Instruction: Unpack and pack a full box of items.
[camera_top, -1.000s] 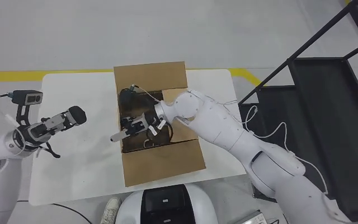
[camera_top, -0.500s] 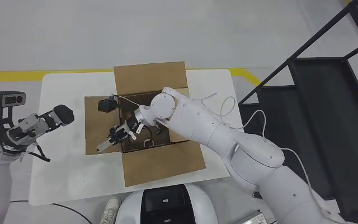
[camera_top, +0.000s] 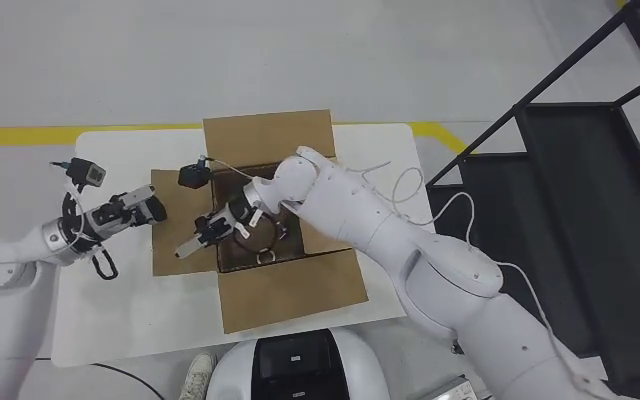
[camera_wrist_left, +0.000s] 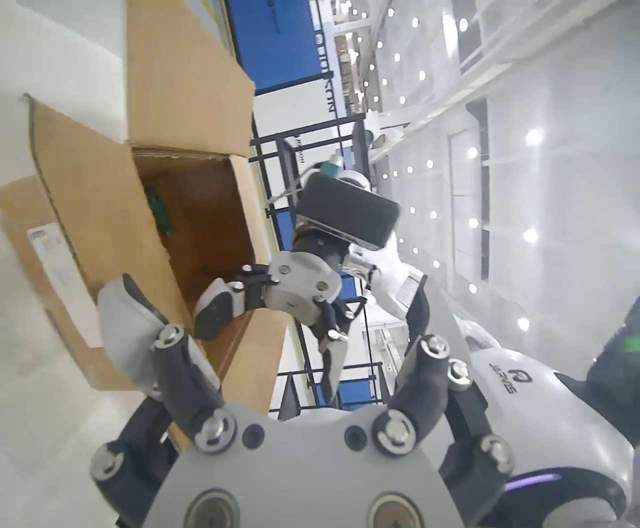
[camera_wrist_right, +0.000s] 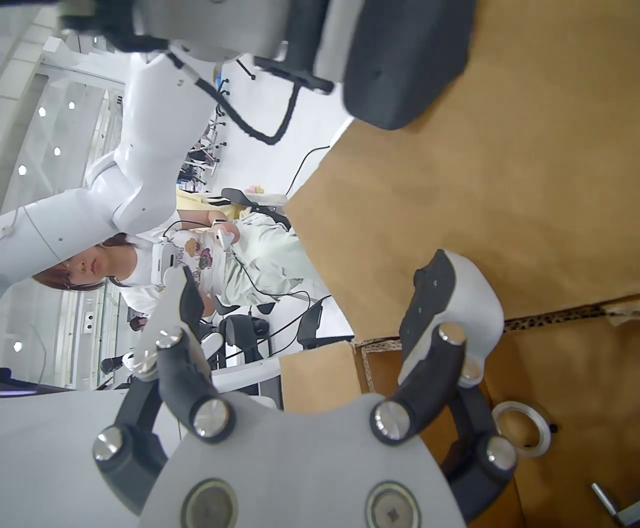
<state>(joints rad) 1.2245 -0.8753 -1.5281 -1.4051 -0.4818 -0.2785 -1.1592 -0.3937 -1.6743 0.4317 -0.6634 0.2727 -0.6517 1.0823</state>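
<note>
One open box (camera_top: 290, 290), maybe one ring (camera_wrist_right: 520, 429) inside, left gripper (camera_wrist_left: 270, 307), right gripper (camera_wrist_right: 307, 280), jaws apart

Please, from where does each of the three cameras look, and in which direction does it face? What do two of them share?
Top view: above the arms, facing down on the table, the open box, the left gripper and right gripper.
Left wrist view: on the left wrist, facing the box; its open fingers show.
Right wrist view: on the right wrist, facing the box; its open fingers show.
Shared: top and left wrist views show the right gripper.
</note>
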